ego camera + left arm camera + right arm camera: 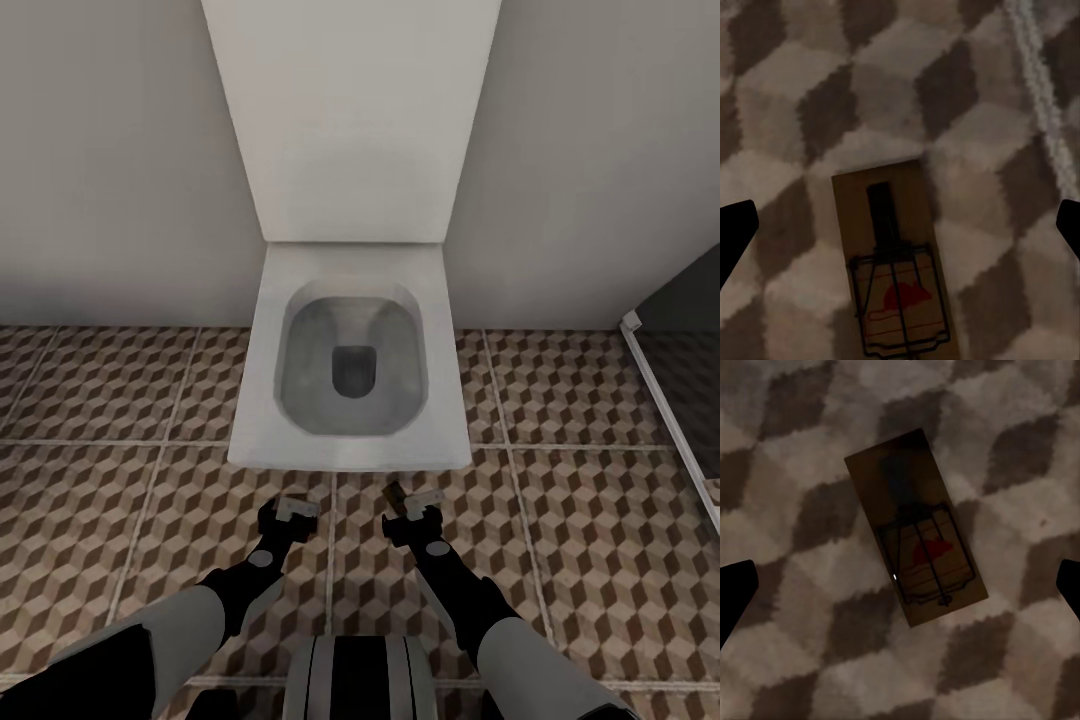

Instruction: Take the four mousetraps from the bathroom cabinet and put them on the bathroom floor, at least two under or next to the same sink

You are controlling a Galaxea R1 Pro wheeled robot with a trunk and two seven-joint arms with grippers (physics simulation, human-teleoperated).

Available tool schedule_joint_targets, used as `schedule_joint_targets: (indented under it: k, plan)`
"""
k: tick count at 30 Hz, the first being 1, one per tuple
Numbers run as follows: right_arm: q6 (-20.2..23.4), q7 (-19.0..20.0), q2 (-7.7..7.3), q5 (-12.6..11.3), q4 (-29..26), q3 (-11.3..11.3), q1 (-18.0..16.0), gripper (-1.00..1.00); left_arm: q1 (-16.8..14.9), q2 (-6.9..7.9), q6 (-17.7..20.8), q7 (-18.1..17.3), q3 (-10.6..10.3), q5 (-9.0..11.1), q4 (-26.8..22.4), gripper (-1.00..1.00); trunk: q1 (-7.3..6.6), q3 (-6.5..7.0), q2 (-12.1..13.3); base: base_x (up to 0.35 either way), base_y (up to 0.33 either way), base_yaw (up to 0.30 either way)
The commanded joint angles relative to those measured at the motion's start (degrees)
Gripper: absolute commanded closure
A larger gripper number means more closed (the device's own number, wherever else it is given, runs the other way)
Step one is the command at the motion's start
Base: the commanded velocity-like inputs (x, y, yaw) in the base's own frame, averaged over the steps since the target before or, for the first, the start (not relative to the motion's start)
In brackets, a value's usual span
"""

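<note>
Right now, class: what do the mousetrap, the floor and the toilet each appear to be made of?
The mousetrap looks like a flat tan wooden board, matte, with a dark thin wire frame, probably metal, over a red mouse print. The floor seems to be ceramic tile: square slabs, pale grout lines, printed brown-and-beige cubes. The toilet looks like white glazed ceramic, smooth with soft highlights.

Clearance, toilet area
Toilet bowl [350, 370] blocks the way ahead; open bathroom floor [120, 500] on both sides; shower frame [665, 410] bounds the right.

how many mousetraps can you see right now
2: one mousetrap below the left gripper, another mousetrap below the right gripper, both against the bathroom floor by the toilet. Others may be out of view.
</note>
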Motion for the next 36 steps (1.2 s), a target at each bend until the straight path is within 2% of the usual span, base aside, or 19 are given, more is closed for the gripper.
schedule_joint_targets:
  k: [1, 32, 36]
  plan:
    - [0.44, -0.42, -0.04, 0.23, -0.11, 0.33, -0.02, -1.0, -0.03, 0.0, -0.13, 0.36, -0.49, 0.27, -0.04, -1.0, -0.01, -0.03, -0.01, -0.164, 0.0, 0.0]
    - [0.38, -0.42, -0.06, 0.23, -0.11, 0.29, -0.01, -1.0, -0.03, 0.0, -0.14, 0.38, -0.49, 0.27, -0.06, -1.0, -0.01, -0.03, -0.01, -0.321, 0.0, 0.0]
    - [0.36, -0.42, -0.1, 0.23, -0.12, 0.3, -0.02, -1.0, -0.03, 0.0, -0.18, 0.32, -0.49, 0.27, -0.1, -1.0, -0.01, -0.03, -0.01, -0.15, 0.0, 0.0]
